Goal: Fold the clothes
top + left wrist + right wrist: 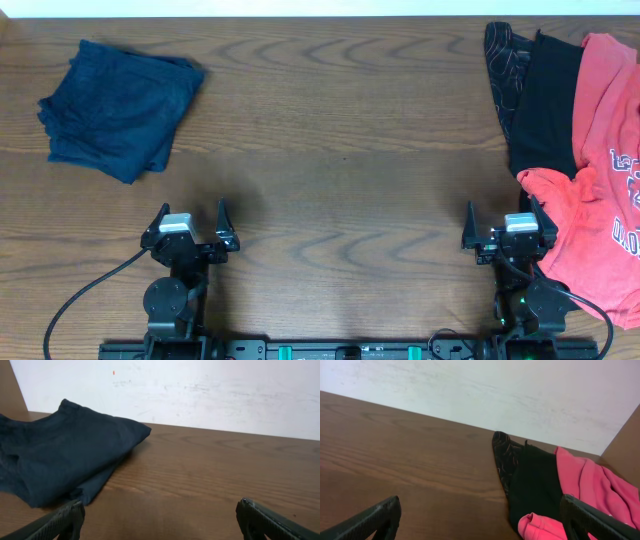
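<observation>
Clothes lie at both ends of the counter (340, 150), and 1 piece looks done to me: the dark blue garment (118, 108) sits in a compact, roughly squared bundle at the far left, well apart from everything else. I judge it folded, though its edges are a little loose.

What is left is the heap on the right. It holds a red shirt (600, 150) with white lettering, a black garment (548, 100) partly under it, and a dark patterned piece (500, 55) at the heap's left edge. All 3 are crumpled and overlapping, and none is laid flat. So you are about 1 item in, with at least 3 to go.

Your left hand (191, 214) sits near the front edge, fingers spread wide with nothing between them. Your right hand (502, 216) is likewise spread and empty, just beside the red shirt's lower fold.

The red shirt runs off the right edge of the overhead view, so you cannot see its full extent. You cannot tell whether more garments lie under the heap. The lettering is cut off and unreadable.
</observation>
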Robot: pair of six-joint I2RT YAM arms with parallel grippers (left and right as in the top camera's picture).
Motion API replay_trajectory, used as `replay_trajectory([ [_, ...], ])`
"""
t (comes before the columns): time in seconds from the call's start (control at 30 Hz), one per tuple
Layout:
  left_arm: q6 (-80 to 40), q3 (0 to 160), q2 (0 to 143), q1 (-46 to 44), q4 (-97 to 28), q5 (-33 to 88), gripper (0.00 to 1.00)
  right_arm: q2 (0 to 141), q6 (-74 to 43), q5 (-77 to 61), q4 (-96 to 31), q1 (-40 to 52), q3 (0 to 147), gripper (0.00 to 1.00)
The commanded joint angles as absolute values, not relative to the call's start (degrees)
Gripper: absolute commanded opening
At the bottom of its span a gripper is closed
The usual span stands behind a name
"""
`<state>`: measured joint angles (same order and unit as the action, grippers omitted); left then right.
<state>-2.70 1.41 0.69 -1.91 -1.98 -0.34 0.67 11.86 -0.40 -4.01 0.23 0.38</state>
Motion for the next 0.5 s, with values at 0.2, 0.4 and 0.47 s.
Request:
replay_trajectory([
  [0.2, -1.7, 0.2, 0.2, -1.6, -4.1, -0.5, 0.98, 0.3, 11.0, -0.1, -4.2, -0.2, 0.3, 0.99],
  [0.4, -1.7, 0.2, 0.2, -1.6, -4.1, -0.5, 0.98, 0.3, 11.0, -0.1, -4.2, -0.2, 0.3, 0.99],
  [0.47, -1.7, 0.2, 0.2, -1.6, -4.1, -0.5, 0.98, 0.3, 11.0, -0.1, -4.2, -0.2, 0.3, 0.99],
])
